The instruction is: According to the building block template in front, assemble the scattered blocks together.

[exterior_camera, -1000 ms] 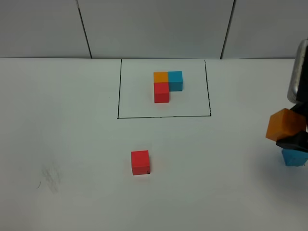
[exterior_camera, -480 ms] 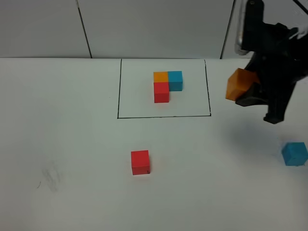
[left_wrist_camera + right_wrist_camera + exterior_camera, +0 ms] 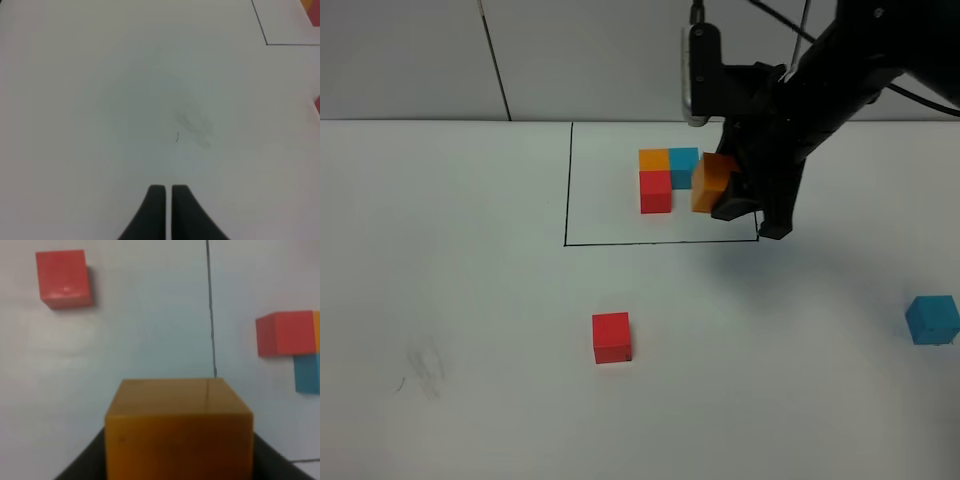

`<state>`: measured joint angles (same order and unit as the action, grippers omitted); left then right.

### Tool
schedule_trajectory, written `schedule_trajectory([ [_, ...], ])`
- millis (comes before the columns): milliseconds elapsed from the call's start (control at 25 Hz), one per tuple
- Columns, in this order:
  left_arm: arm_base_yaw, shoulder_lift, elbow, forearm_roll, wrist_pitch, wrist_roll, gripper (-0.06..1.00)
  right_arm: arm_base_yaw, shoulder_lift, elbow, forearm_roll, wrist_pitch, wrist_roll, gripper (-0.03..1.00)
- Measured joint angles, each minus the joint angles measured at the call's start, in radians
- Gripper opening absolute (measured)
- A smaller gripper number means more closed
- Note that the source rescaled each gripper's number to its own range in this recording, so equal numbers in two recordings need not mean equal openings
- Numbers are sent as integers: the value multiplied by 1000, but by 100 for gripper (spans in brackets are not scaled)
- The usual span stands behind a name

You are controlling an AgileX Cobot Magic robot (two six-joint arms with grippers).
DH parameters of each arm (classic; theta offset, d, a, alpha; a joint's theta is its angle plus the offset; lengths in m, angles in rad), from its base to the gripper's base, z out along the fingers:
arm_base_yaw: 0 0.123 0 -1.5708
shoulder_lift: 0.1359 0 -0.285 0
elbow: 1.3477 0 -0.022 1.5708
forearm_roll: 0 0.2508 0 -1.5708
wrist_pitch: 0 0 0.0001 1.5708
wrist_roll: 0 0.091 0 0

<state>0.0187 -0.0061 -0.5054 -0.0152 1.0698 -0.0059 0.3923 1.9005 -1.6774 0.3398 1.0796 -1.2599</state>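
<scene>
The right gripper (image 3: 728, 195), clamped on the orange cube (image 3: 708, 183), hangs over the right part of the template (image 3: 665, 178) — the loose red cube (image 3: 611, 337) lies well apart toward the near left, the cyan cube (image 3: 932, 319) far right.

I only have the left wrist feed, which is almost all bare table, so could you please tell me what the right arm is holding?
Observer: The right gripper is shut on the orange block, over the right part of the black frame.
Operator: Thank you. Where is the cyan-blue one?
Observer: The cyan-blue block lies alone on the table, far to the right, outside the frame.
Operator: And how is the template laid out?
Observer: In the template, orange and cyan-blue cubes sit side by side at the back, with red in front of the orange.
</scene>
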Motion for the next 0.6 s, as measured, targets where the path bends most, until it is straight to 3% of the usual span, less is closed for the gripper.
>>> schedule_trajectory([
  [600, 0, 0, 0, 0, 0, 0, 0, 120, 186, -47, 13, -59, -47, 49],
])
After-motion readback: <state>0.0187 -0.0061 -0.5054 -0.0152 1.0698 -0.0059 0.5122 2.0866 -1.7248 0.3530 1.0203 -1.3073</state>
